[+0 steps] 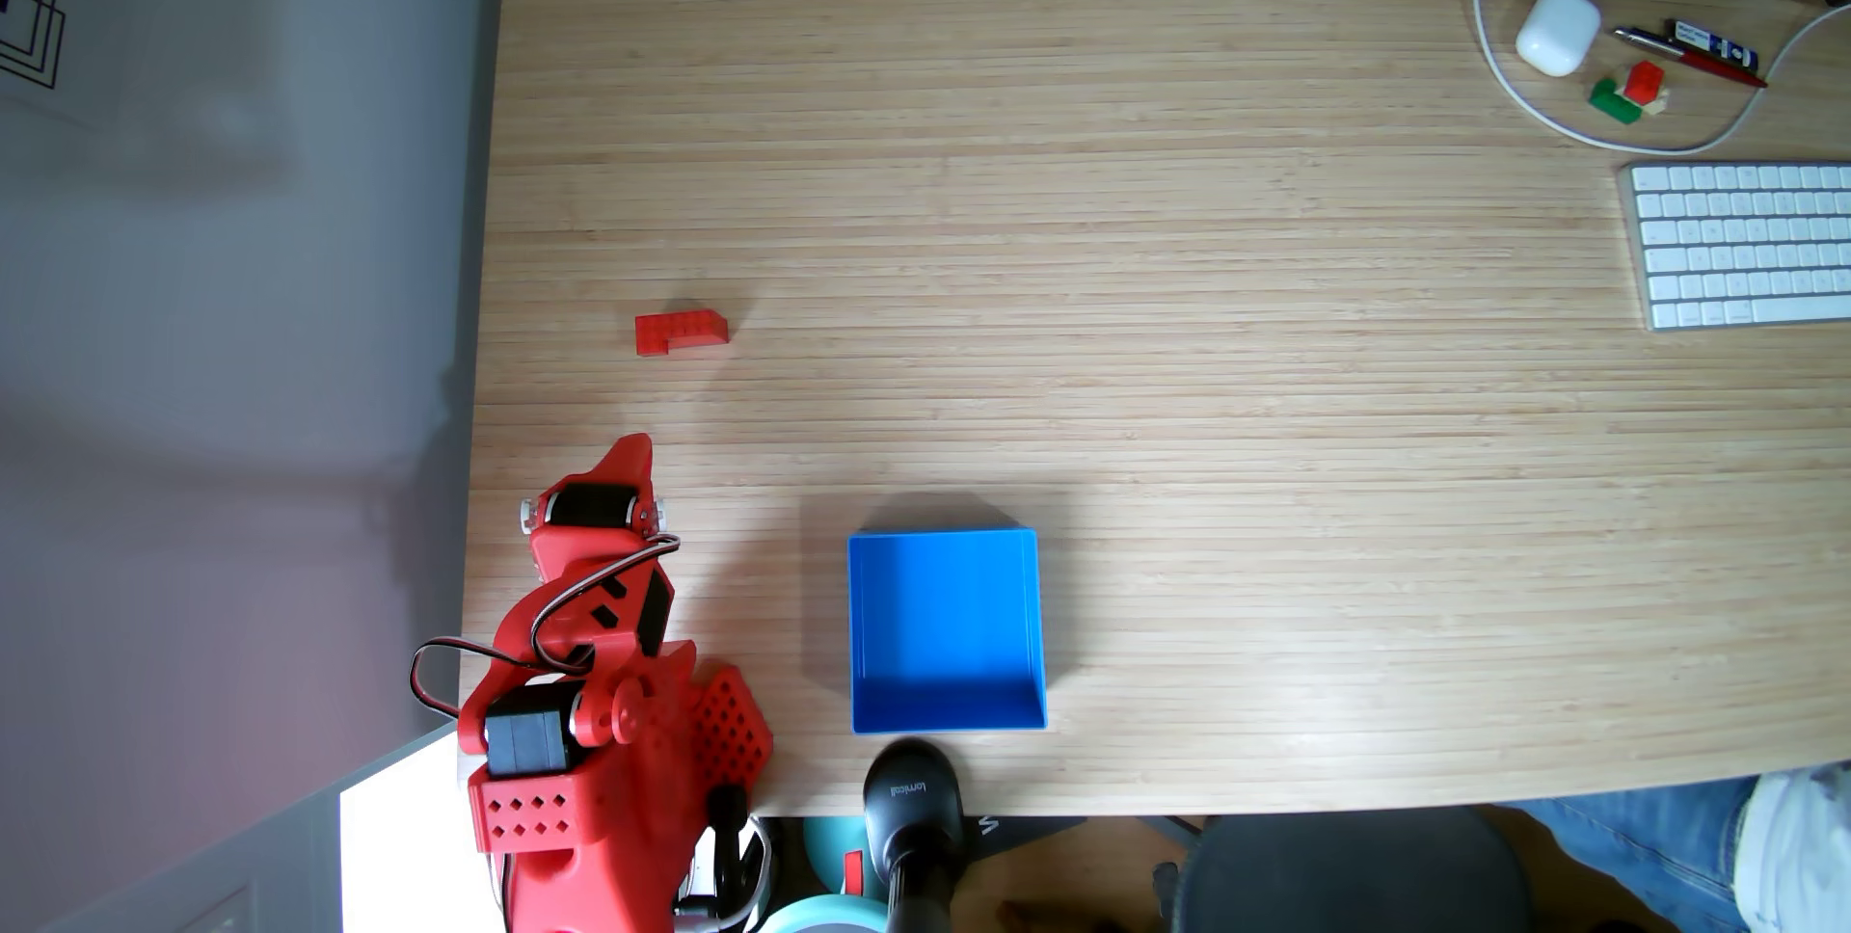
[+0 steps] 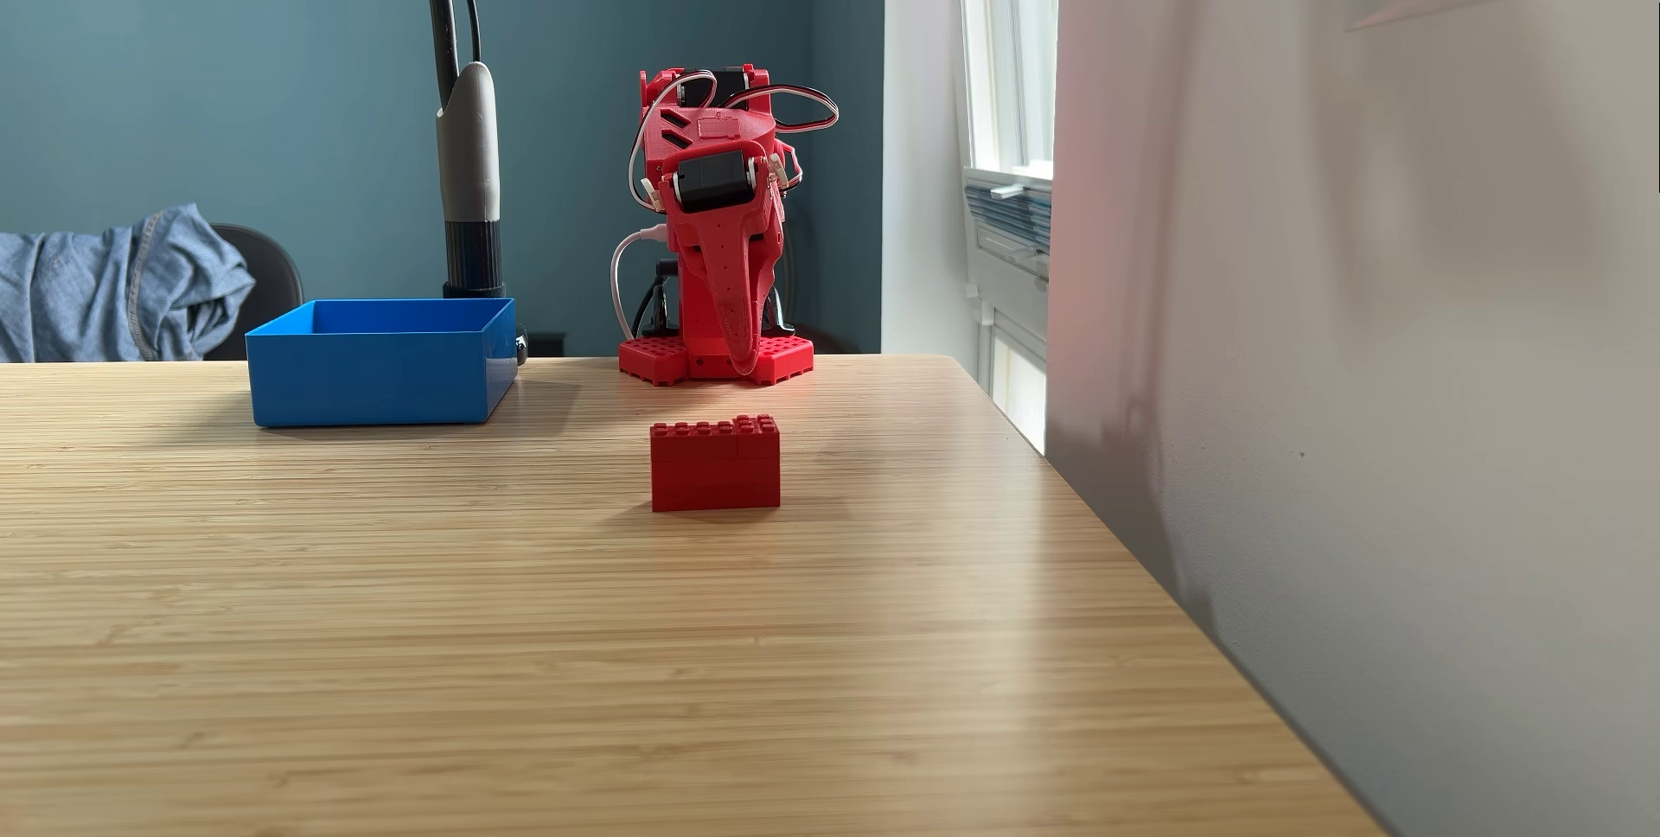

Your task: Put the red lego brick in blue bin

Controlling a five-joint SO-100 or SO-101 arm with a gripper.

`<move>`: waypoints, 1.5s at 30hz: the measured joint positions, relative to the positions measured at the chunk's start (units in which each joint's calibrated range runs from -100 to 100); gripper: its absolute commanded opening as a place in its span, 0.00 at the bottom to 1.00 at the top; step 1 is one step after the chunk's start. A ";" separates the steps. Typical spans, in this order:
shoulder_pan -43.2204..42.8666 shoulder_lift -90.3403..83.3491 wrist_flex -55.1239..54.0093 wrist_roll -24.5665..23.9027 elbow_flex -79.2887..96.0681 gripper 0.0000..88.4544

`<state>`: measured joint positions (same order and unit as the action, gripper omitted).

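In a fixed view from above, the white keyboard [image 1: 1743, 244] is cut off by the right edge, and a person's knee in jeans [image 1: 1663, 843] runs off the bottom right corner. The red arm's base [image 1: 581, 853] is cut off at the bottom edge. The gripper [image 2: 747, 366] points down in front of its base; whether its jaws are parted is unclear. The blue bin [image 2: 368, 383] shows its own floor in that view.

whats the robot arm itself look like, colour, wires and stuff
The arm is bright red 3D-printed plastic with black servo blocks set into its joints. Thin looped wires, black, red and white, run along it. Its base plate is perforated with a grid of small holes. The gripper has long, tapered red jaws.
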<state>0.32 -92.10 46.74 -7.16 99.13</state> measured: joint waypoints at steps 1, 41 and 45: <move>0.00 0.00 0.00 0.00 0.00 0.00; 0.00 0.00 0.00 0.78 0.00 0.00; 0.00 0.00 0.00 0.78 0.00 0.00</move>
<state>0.32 -92.10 46.74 -6.37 99.13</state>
